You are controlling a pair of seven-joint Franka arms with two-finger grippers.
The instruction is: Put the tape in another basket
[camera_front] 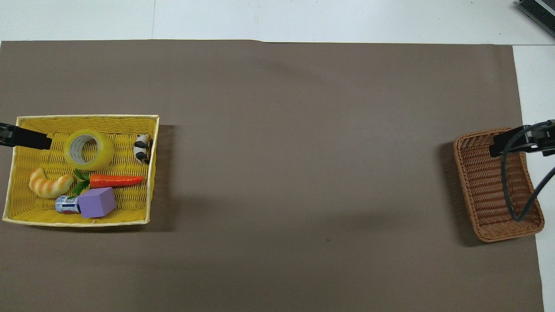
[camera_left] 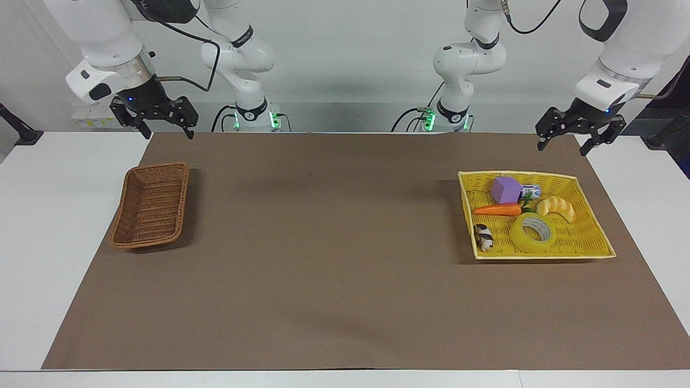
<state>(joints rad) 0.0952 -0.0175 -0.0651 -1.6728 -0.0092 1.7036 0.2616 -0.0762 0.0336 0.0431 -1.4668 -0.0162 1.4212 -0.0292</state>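
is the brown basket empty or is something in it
Empty. The brown basket shows only bare woven floor in both views; the tape lies in the yellow tray.

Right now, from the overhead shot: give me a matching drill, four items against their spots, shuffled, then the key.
Things:
1. tape
2. purple block
3. brown basket
4. toy cow

Places:
A. at the right arm's end of the table, nothing in it
B. in the yellow tray, touching a small can
C. in the yellow tray, against the wall that faces the brown basket
D. in the yellow tray, farther from the robots than the carrot, beside the toy cow

Pairs: 1-D, 2-B, 3-A, 4-C
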